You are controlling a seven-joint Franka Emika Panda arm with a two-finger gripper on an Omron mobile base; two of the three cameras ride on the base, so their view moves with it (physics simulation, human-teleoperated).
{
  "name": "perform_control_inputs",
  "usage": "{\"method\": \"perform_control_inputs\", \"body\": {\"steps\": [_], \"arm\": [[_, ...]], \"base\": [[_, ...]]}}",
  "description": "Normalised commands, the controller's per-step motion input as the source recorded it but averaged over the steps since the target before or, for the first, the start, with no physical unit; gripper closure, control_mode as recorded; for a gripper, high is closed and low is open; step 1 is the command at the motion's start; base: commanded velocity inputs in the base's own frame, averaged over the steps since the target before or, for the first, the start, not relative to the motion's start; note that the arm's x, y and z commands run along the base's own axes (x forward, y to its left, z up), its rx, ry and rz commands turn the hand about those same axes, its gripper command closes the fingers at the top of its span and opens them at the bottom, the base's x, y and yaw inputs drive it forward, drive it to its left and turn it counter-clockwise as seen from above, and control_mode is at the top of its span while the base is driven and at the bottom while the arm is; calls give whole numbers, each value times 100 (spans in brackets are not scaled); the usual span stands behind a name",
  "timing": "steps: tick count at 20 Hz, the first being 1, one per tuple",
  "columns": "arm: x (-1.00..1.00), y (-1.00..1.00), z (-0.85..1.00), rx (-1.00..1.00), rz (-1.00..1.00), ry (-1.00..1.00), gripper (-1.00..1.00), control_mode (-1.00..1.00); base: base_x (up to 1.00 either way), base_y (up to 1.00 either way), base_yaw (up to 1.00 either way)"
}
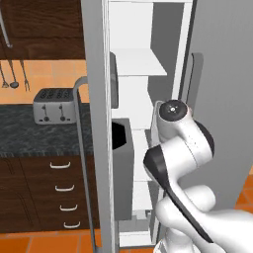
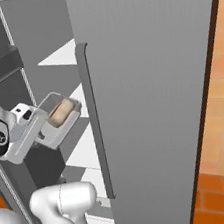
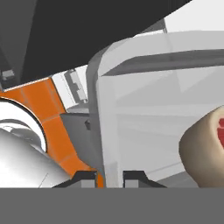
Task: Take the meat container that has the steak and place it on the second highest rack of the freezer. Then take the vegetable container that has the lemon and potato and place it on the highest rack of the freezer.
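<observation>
A: What has the gripper (image 3: 109, 177) got?

B: It's clamped on the container (image 2: 57, 120) wall, steak (image 2: 61, 111) inside, held in the open freezer (image 1: 138, 64) beside its shelves.

A: Risk?

B: That thin-wall pinch may slip, or the container could catch a shelf edge and tip.

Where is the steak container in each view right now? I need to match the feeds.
Left base view: not visible; the arm and freezer door edge stand in front.
Right base view: the steak container is left of centre, held by the gripper, the steak inside.
Hand view: its pale wall fills the centre, steak at the right edge.
Shared landmark: the white freezer shelves.
</observation>
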Motion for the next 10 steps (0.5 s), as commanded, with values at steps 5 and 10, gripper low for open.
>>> {"method": "perform_control_inputs", "body": {"steps": [5,10], "arm": [[55,-11,-6,-1,15,7,100,-100],[58,20,-7,-4,9,10,100,-100]], "base": [[0,0,0],[0,0,0]]}}
